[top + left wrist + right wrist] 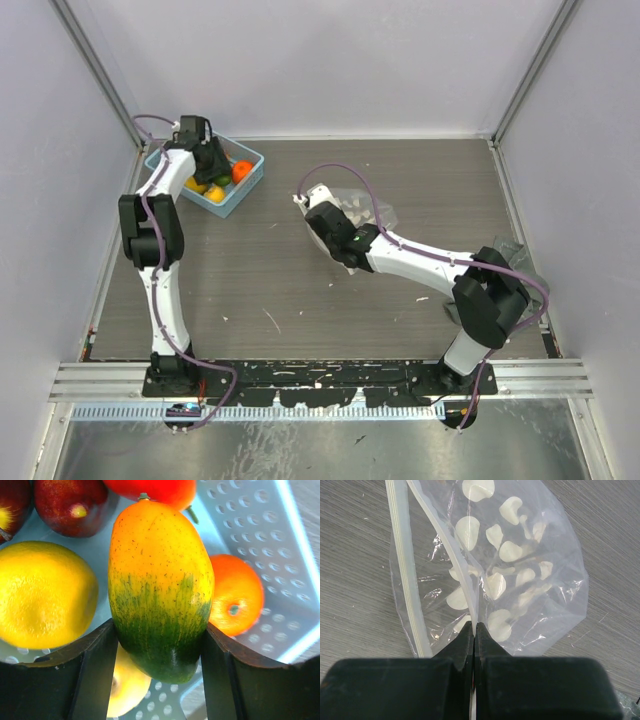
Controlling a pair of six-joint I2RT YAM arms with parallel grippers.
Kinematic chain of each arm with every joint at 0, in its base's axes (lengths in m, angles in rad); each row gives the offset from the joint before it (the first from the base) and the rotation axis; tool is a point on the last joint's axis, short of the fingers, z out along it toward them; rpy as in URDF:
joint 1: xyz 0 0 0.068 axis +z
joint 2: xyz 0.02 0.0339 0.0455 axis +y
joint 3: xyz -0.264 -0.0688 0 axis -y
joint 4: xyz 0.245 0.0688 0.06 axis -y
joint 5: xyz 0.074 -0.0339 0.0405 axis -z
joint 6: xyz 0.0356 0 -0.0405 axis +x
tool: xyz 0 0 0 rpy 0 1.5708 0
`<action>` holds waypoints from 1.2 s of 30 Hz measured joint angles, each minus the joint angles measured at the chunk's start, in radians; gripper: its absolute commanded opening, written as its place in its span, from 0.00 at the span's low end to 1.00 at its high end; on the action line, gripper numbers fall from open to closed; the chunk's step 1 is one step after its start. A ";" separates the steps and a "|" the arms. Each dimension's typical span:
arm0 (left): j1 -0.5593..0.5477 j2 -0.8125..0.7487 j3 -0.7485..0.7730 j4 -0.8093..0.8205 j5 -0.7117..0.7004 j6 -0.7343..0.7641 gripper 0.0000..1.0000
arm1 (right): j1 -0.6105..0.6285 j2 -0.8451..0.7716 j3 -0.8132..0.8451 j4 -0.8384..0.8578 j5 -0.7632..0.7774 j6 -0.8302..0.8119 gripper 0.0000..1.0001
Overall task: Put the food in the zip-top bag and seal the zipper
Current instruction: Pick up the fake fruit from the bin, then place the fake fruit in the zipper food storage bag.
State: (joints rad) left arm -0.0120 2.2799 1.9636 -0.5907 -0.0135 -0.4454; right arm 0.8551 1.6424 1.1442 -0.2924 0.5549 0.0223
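Green-to-orange toy mango (160,580) sits clamped in your left end effector (159,645), over the light-blue basket (270,540). Lift straight up, clear of the lemon (45,595) just left. Your right end effector (474,629), pressed together, pinches one lip of the zip-top bag (520,580) just ahead; aim for that mouth.

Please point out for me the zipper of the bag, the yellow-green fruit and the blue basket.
zipper (406,565): right wrist view, on the middle of the strip.
yellow-green fruit (160,580): left wrist view, on its yellow middle.
blue basket (270,525): left wrist view, on its perforated wall.
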 measured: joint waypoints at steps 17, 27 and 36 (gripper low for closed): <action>-0.008 -0.311 -0.311 0.125 0.186 -0.097 0.04 | 0.000 -0.066 -0.009 0.008 0.009 -0.017 0.00; -0.102 -0.576 -0.601 0.200 0.315 -0.186 0.04 | 0.000 -0.066 -0.009 0.030 0.012 -0.016 0.00; -0.222 -0.771 -0.819 0.248 0.389 -0.216 0.04 | 0.000 -0.066 -0.009 0.041 0.011 -0.014 0.00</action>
State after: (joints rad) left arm -0.2344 1.5093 1.1446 -0.3428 0.3752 -0.6617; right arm 0.8551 1.5768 1.1351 -0.2516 0.5655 0.0078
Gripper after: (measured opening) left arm 0.599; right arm 0.036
